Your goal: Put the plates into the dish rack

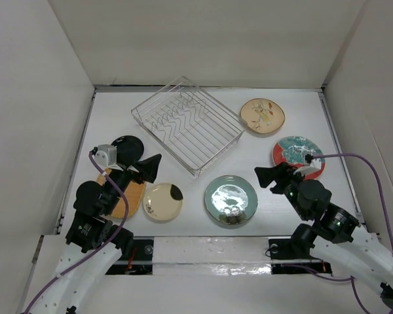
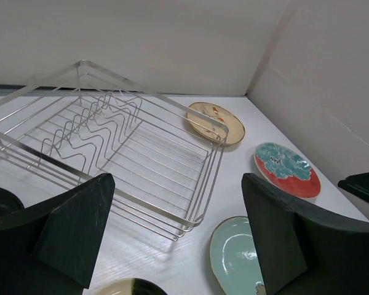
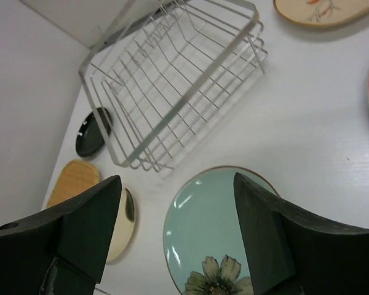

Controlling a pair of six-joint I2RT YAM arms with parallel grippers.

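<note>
The wire dish rack stands empty at the back centre of the table. All six plates lie flat on the table: black, orange-tan and cream with a black patch at the left, glossy green at front centre, red-rimmed teal and beige floral at the right. My left gripper is open and empty above the orange-tan and cream plates. My right gripper is open and empty between the green and red-rimmed plates. The left wrist view shows the rack. The right wrist view shows the green plate.
White walls enclose the table on the left, back and right. The rack sits turned at an angle, its near corner close to the green plate. A strip of tape runs along the table's front edge.
</note>
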